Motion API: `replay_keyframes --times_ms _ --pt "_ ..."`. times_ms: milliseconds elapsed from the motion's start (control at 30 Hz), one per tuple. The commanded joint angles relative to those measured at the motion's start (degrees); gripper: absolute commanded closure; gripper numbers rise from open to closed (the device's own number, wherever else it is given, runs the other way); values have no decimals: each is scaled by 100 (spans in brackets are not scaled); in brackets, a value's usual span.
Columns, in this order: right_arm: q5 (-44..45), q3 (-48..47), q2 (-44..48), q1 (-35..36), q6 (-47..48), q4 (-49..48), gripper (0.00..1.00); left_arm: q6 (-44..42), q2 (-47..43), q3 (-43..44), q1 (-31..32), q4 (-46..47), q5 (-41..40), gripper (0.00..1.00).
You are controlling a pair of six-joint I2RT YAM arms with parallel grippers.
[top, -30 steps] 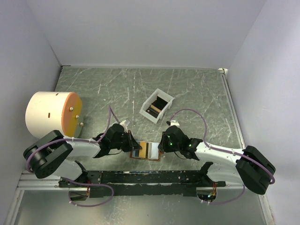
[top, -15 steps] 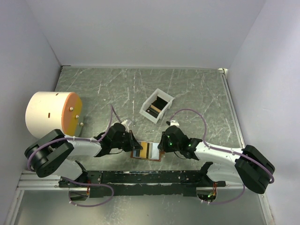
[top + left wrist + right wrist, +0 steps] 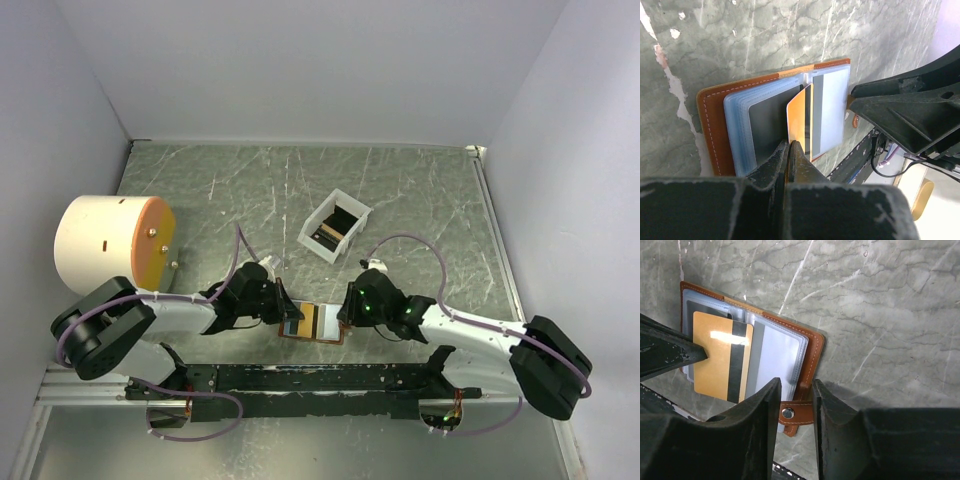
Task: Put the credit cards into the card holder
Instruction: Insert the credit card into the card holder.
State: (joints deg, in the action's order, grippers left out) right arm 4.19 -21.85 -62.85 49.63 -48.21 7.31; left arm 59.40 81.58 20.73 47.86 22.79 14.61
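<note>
Insertion step: left fingers (image 3: 771, 162) are clenched on the gold card (image 3: 799, 115), edge-on over the card holder (image 3: 710, 125) lying open on the table (image 3: 740, 30). Right fingers (image 3: 752, 410) sit parted, straddling its snap tab (image 3: 790, 412). Next up, probably – line the card up with a sleeve and slide.

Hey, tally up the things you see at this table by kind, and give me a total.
Wallet: 1
Cards: 3, a gold card, and a dark card and a light card in sleeves
White box: 1, cards inside too small to count
Drum: 1
Total: 6
</note>
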Motion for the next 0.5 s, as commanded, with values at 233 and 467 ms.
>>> replay_keyframes --times_ms 233,467 --pt "-116 142 -489 38 -101 -450 74 141 362 128 58 -279 191 93" --pt "-51 111 -409 38 -59 -383 75 36 380 254 50 -612 91 93"
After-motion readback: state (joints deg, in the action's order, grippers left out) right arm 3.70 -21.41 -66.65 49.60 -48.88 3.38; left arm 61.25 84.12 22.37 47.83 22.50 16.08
